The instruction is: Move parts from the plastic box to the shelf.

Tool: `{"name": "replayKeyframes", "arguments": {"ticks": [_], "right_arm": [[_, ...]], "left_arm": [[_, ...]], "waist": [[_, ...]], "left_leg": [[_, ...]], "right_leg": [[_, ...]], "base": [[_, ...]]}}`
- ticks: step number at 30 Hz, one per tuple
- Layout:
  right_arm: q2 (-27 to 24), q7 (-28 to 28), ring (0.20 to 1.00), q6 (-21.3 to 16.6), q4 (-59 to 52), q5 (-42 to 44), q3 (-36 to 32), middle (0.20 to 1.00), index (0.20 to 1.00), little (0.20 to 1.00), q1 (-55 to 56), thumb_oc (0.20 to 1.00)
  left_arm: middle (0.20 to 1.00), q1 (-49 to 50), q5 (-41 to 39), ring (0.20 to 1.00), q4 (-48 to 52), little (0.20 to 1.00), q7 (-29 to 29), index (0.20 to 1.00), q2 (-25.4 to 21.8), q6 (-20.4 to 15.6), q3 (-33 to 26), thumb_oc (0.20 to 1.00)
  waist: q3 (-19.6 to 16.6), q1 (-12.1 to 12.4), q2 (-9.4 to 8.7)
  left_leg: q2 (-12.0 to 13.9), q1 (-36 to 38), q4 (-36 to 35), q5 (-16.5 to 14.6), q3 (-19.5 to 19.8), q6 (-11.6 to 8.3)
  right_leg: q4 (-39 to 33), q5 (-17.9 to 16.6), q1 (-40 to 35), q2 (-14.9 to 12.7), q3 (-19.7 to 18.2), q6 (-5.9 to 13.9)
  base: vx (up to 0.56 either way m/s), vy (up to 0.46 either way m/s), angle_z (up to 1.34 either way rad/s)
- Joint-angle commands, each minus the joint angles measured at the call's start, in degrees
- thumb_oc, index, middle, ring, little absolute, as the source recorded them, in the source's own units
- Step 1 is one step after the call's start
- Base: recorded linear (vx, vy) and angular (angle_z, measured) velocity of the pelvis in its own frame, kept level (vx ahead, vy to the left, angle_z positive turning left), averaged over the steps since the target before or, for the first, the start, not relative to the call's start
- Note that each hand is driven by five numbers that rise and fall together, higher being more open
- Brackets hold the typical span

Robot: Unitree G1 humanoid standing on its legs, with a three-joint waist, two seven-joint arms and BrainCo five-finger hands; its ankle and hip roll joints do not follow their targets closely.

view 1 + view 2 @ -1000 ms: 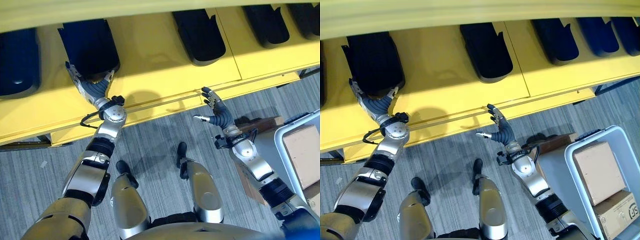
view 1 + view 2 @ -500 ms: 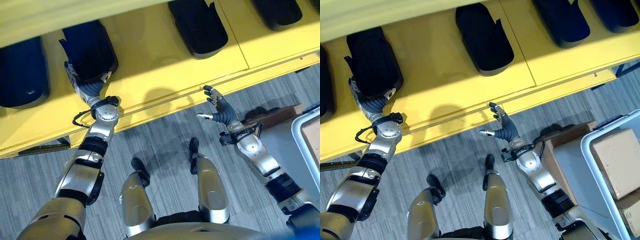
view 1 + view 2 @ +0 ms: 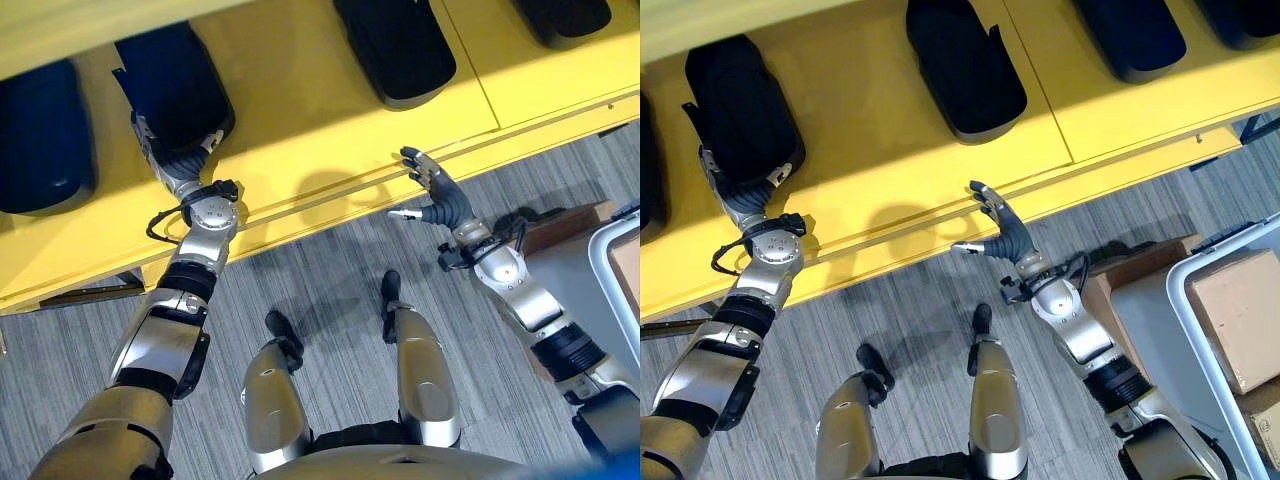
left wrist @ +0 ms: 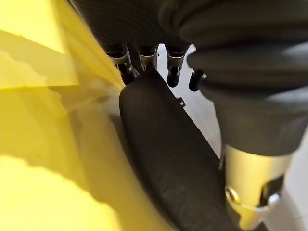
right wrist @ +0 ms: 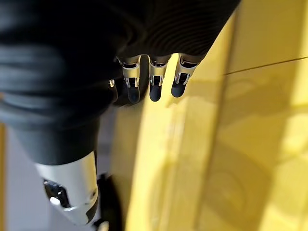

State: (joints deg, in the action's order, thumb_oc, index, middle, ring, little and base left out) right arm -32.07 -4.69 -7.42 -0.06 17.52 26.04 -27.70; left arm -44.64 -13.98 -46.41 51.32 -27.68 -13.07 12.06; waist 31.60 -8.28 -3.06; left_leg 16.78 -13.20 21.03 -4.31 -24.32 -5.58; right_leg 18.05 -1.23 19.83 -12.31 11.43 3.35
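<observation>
**Hands at the shelf edge, one on a dark part**

Left eye view: shelf (image 3: 300, 120) sits slightly higher in the picture than half a second ago, so the camera has shifted; the arms keep nearly the same places against it. The left hand (image 3: 175, 160) reaches onto the yellow shelf and meets the near end of a dark part (image 3: 170, 90). That part is oblong, with its long axis running from the shelf's front edge toward the back, its rounded end nearest the hand. A second dark part (image 3: 392, 50) lies well apart to the right, pointing the same way. The right hand (image 3: 432, 195) hovers just at the shelf's front edge, fingers straight and spread, thumb out, holding nothing, as before.

Right eye view: a plastic box (image 3: 1200, 330) stands on the floor at lower right, with a cardboard carton (image 3: 1245, 315) inside it.

Left wrist view: the left hand's fingers (image 4: 144, 57) curl down over the end of the dark part, tips touching it, with the thumb along its other side, but the hand is open, not clamped on it.

Right wrist view: the right hand's fingers (image 5: 154, 82) hang relaxed, apart from the yellow shelf.
</observation>
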Motion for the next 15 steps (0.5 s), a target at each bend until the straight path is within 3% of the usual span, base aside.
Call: {"name": "replayKeyframes", "arguments": {"ticks": [1, 7, 8, 9, 11, 14, 15], "right_arm": [[2.4, 3.4, 1.0, -5.5, -5.0, -0.7, 0.0, 1.0, 1.0, 1.0, -2.7, 1.0], [6.8, 9.3, 1.0, 3.2, -5.8, 5.6, 4.9, 1.0, 1.0, 1.0, -12.0, 1.0], [8.8, 10.6, 1.0, 6.6, -5.3, 8.7, 8.2, 1.0, 1.0, 1.0, -15.1, 1.0], [9.5, 10.6, 1.0, 7.6, -5.3, 9.6, 9.2, 1.0, 1.0, 1.0, -15.8, 1.0], [11.4, 8.0, 1.0, 8.8, -5.4, 11.8, 11.4, 1.0, 1.0, 1.0, -17.1, 1.0], [13.9, 3.5, 1.0, 7.2, -3.5, 13.3, 12.8, 1.0, 1.0, 1.0, -18.9, 1.0], [15.4, -1.7, 1.0, 5.1, -1.7, 13.0, 12.8, 1.0, 1.0, 1.0, -19.9, 1.0]], "left_arm": [[1.0, -3.7, -0.3, 1.0, -0.6, 1.0, 0.7, 1.0, -1.8, -1.9, 1.0, 1.0], [1.0, -5.5, 0.0, 1.0, -2.0, 1.0, -0.5, 1.0, -0.6, -1.0, 2.6, 1.0], [1.0, -6.5, -0.1, 1.0, -3.8, 1.0, -1.5, 1.0, -0.5, -1.5, 3.2, 1.0], [1.0, -6.8, -0.1, 1.0, -4.4, 1.0, -1.8, 1.0, -0.4, -1.7, 3.4, 1.0], [1.0, -7.8, 0.8, 1.0, -5.8, 1.0, -2.2, 1.0, -0.5, -1.9, 4.1, 1.0], [1.0, -9.2, 1.2, 1.0, -6.8, 1.0, -1.9, 1.0, -0.3, -2.4, 4.9, 1.0], [1.0, -10.5, 2.3, 1.0, -7.4, 1.0, -2.6, 1.0, -0.4, -2.6, 5.4, 1.0]], "waist": [[-2.4, 1.3, -1.43], [-2.6, 3.8, -1.51], [-2.8, 5.0, -1.7], [-2.8, 5.5, -1.82], [-2.8, 6.3, -2.17], [-2.2, 7.3, -2.3], [-1.9, 7.7, -2.14]], "left_leg": [[-0.5, -4.3, 5.4, -1.0, 1.1, 0.48], [-1.5, -4.7, 5.4, -1.0, 2.1, 0.77], [-1.8, -4.9, 5.4, -1.0, 2.5, 1.09], [-1.9, -4.9, 5.5, -1.1, 2.5, 1.24], [-2.1, -5.4, 5.5, -1.0, 2.7, 1.59], [-2.5, -5.6, 5.3, -0.9, 2.7, 2.01], [-2.7, -5.8, 5.2, -0.9, 2.7, 2.42]], "right_leg": [[2.9, 5.6, -3.1, -2.2, 3.5, 1.38], [3.3, 5.6, -3.3, -2.6, 4.4, 1.48], [3.7, 5.6, -3.3, -2.8, 4.9, 1.52], [4.0, 5.6, -3.3, -2.9, 5.2, 1.56], [4.3, 5.4, -3.1, -3.2, 5.6, 1.78], [4.4, 5.0, -3.0, -3.4, 6.0, 2.05], [4.5, 4.7, -2.9, -3.6, 6.1, 2.25]], "base": [[-0.04, 0.004, 0.03], [-0.04, -0.002, 0.11], [-0.05, -0.002, 0.28], [-0.06, -0.003, 0.22], [-0.08, 0.003, 0.19], [-0.1, 0.033, 0.24], [-0.09, 0.065, 0.13]]}}
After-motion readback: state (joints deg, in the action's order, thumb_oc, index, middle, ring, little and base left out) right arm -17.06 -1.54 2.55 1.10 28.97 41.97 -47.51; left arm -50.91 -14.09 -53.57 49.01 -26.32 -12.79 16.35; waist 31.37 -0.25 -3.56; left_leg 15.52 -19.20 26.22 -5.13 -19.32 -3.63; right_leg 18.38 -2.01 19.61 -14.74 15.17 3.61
